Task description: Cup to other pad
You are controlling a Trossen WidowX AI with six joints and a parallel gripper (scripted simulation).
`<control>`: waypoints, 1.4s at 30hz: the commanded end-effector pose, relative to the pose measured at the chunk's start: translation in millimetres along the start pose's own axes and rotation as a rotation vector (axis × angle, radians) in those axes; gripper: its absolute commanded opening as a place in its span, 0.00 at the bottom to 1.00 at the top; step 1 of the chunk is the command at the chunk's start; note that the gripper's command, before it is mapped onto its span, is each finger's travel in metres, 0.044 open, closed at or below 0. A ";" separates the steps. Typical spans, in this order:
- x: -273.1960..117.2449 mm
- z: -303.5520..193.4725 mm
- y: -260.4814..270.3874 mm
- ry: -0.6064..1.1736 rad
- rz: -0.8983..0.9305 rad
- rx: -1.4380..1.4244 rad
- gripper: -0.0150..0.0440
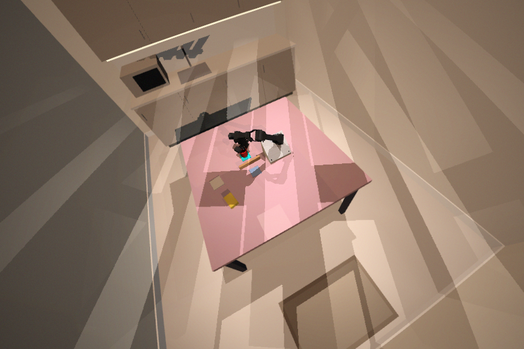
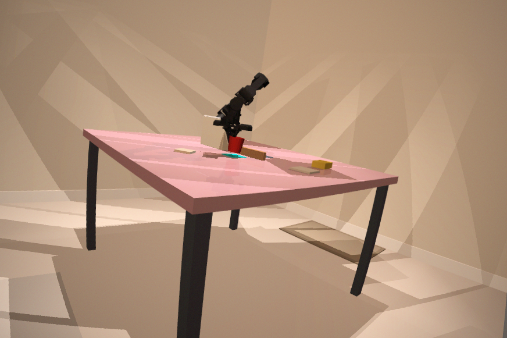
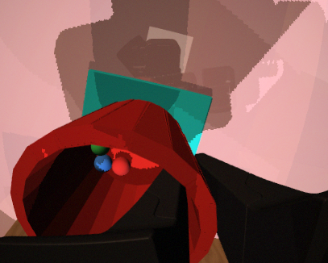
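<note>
The red cup (image 1: pixel 243 153) (image 2: pixel 235 144) (image 3: pixel 134 117) hangs close to upright, a little above the cyan pad (image 1: pixel 246 158) (image 2: pixel 234 155) (image 3: pixel 126 86). My gripper (image 2: pixel 232 134) (image 3: pixel 187 164) is shut on the cup's wall, one finger inside the cup and one outside. Inside the cup I see a green marble (image 3: pixel 100 148), a blue marble (image 3: pixel 103 163) and a red marble (image 3: pixel 121 166). The blue pad (image 1: pixel 255 172) lies beyond the wooden bar. The cup hides part of the cyan pad in the wrist view.
The wooden bar (image 1: pixel 249 161) (image 2: pixel 253 153) stands between the pads. A pale box (image 1: pixel 279 150) (image 2: pixel 209 131) stands near the cup. A yellow block (image 1: pixel 230 199) (image 2: pixel 321 164) and a beige tile (image 1: pixel 217 182) (image 2: pixel 304 170) lie farther off. Another pale tile (image 2: pixel 184 150) lies on the cyan pad's other side.
</note>
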State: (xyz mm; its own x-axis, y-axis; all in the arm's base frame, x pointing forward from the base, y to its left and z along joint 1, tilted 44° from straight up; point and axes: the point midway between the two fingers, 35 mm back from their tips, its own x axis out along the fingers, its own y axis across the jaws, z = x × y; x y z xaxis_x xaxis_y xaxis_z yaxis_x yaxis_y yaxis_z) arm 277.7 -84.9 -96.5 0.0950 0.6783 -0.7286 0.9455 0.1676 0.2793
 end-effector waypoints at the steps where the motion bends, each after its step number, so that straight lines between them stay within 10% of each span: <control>1: 11.7 -1.0 -2.9 0.011 -0.001 0.012 0.25; 22: 11.2 -0.9 -1.9 0.005 -0.002 0.003 0.25; 27: 11.2 -0.9 -1.9 0.005 -0.002 0.003 0.47; 42: 0.2 -0.1 -1.6 0.005 -0.002 0.005 0.47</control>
State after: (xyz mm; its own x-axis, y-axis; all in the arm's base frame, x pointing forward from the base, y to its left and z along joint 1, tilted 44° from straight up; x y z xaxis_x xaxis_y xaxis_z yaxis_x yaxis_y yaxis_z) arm 274.9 -78.5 -102.3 0.0868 0.6876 -0.7208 0.9497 0.1615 0.2685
